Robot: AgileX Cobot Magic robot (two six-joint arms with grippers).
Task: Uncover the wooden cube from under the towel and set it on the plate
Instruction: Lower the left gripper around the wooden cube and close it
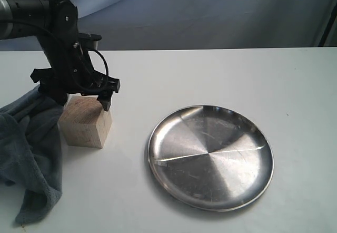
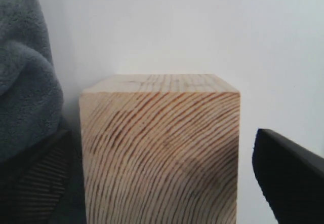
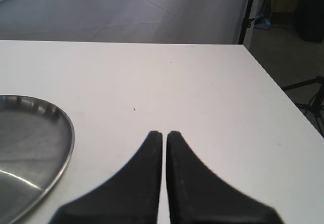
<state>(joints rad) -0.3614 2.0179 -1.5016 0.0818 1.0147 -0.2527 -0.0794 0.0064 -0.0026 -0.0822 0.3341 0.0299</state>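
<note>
Left tool (image 1: 84, 97) open astride the wooden cube (image 1: 87, 127), which stands on the bench (image 1: 210, 75) just beside the towel (image 1: 29, 138) and well apart from the plate (image 1: 210, 156). In the left wrist view the plate-side finger (image 2: 288, 183) stands clear of the wood, with a strip of bench showing between them. The towel-side finger (image 2: 35, 188) sits close to the opposite face, with cloth bulging over it. Right tool (image 3: 162, 133) closed on nothing (only a hairline slit between its fingers), held above bare bench near the plate's rim.

Likely faults, as judged from this pose:
- **Pinched cloth.** A fold of towel may be caught between finger and cube as the left tool closes, since the cloth presses against that finger. The towel would then drag along on the lift.
- **Twisting.** The cube may turn if the fingers meet it off square.
- **Trouble at the plate.** A low carry may clip the raised rim, and the cube may skid on the polished steel (a slick surface by its look).

Not resolvable:
- Whether the towel-side finger touches the wood.
- How far down the cube the fingers reach, since the wrist view cuts off its lower part.
- The towel's full extent, which runs past the exterior view's edge.
- The right arm, absent from the exterior view.
</note>
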